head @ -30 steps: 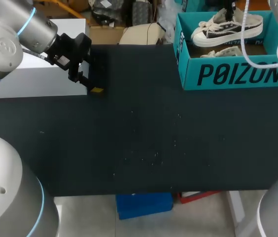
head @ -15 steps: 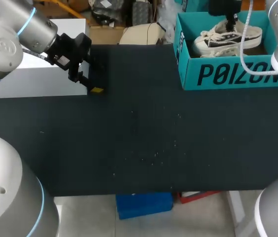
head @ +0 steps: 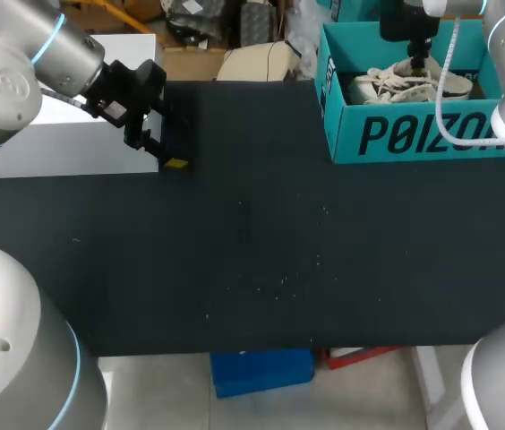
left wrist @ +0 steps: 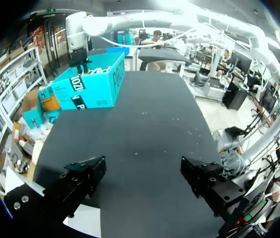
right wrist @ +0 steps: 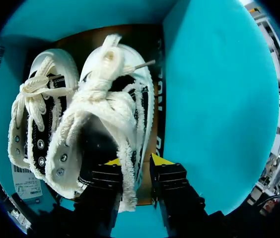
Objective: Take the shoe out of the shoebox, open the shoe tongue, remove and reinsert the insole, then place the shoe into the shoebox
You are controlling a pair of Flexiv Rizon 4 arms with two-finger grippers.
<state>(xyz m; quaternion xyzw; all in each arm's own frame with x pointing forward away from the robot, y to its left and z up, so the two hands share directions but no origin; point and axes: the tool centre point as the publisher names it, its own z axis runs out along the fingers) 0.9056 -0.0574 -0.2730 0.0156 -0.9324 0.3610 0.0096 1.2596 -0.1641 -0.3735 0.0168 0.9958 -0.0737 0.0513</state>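
worktop [head: 252, 251]: left gripper [left wrist: 142, 178] open over it, well apart from the shoebox | shoebox [head: 414, 134]: at your right side | shoe [right wrist: 105, 99]: inside it, heel at the gripper, toe ahead | right gripper [right wrist: 132, 161]: closed on the shoe's side wall; use this arm

The black table [head: 261, 305] carries a teal shoebox [head: 418, 134] at its far right corner and a white box [head: 55, 143] at its far left corner, the two well apart. Pale specks [head: 281, 281] lie scattered about the table's middle.
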